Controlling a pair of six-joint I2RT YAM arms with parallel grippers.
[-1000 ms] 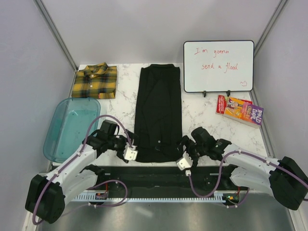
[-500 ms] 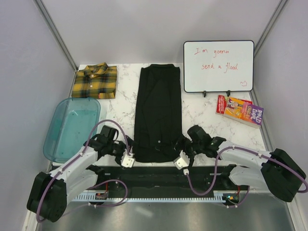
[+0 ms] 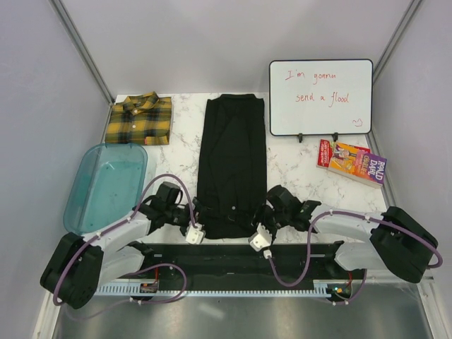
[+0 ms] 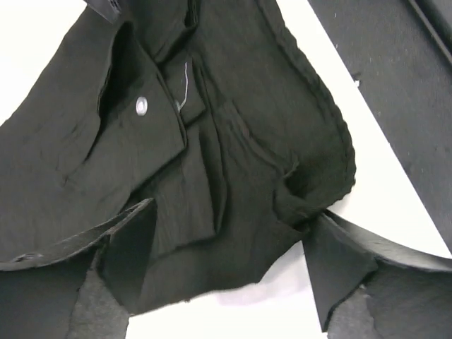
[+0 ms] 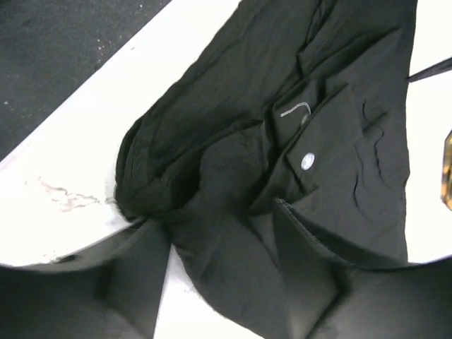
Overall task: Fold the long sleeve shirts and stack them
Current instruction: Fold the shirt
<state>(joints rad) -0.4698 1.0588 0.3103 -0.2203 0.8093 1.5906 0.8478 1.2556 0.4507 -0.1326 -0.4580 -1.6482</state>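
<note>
Lengthwise, the black shirt lies folded narrow down the middle of the marble worktop. The plaid shirt sits folded at the far left corner. At the black shirt's near hem, the left gripper and right gripper each straddle a corner, jaws spread around the cloth. A blue tub stands at left.

The right gripper is straddling the black shirt at its bunched edge, with jaws standing apart. A white button is showing just beyond.
</note>
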